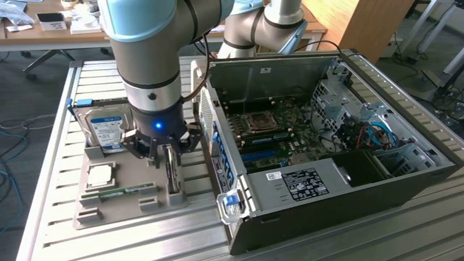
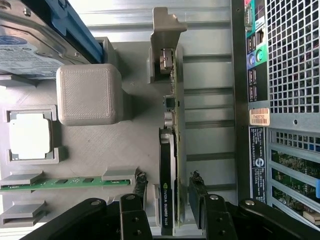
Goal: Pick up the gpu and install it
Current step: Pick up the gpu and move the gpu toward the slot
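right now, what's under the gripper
The gpu stands on edge in the grey tray, between the fingers of the open gripper. Its lower edge is hidden down in the tray's slot.

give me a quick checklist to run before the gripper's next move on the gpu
1. Is the gripper open: ok, its fingers stand apart.
2. Is the gpu between the fingers: ok, one finger stands on each side of the card.
3. Is the gpu gripped: not ok, a gap shows on both sides.
4. Is the gpu upright on edge in the holder: ok.
5. Is the hard drive clear of the gripper: ok, it stands apart, toward the exterior view's left.
6. Is the computer case open with the motherboard exposed: ok. Is its card slot free: ok.
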